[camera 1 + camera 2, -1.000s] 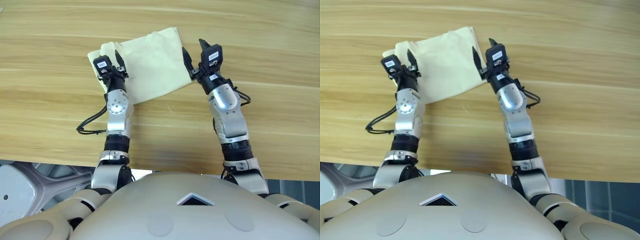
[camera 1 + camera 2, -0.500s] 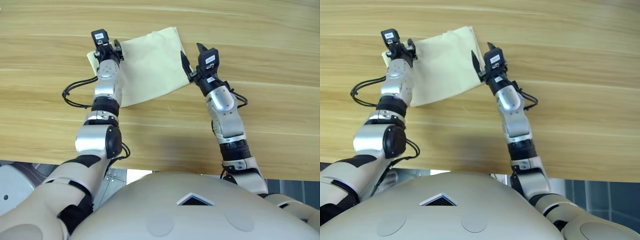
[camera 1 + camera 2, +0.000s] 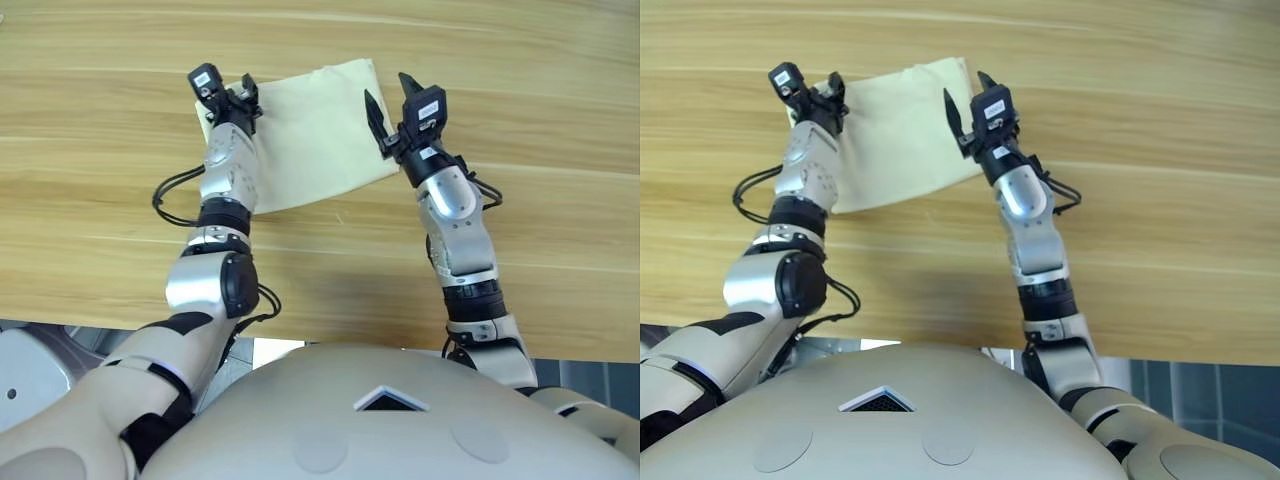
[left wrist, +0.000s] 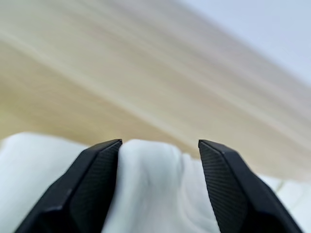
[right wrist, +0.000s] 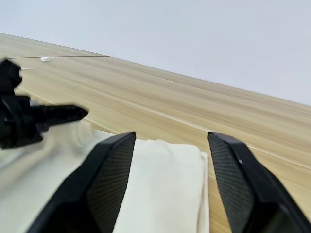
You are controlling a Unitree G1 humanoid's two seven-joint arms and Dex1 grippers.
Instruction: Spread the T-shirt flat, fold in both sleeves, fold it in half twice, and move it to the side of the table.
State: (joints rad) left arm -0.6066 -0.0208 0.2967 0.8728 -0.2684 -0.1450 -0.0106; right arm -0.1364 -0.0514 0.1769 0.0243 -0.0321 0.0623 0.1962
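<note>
The pale yellow T-shirt [image 3: 310,135] lies folded into a compact rectangle on the wooden table [image 3: 520,60]. My left gripper [image 3: 240,95] is pressed onto the shirt's far left corner. In the left wrist view a bulge of cloth [image 4: 150,165] stands between its spread fingers [image 4: 92,184], so the left gripper [image 4: 160,145] is open. My right gripper [image 3: 388,97] is open at the shirt's right edge. The right wrist view shows the folded cloth [image 5: 165,184] lying under and between its fingers [image 5: 114,170], with the left gripper [image 5: 29,119] beyond.
Bare wood surrounds the shirt on all sides, with wide room to the right and far side. The table's front edge [image 3: 330,338] runs close to my body. A small white speck [image 5: 45,59] lies far off on the table.
The shirt has slid a little to the right, and the left gripper shifted right with it. Over the last second the left arm stretched forward onto the far left corner, where a raised fold had been.
</note>
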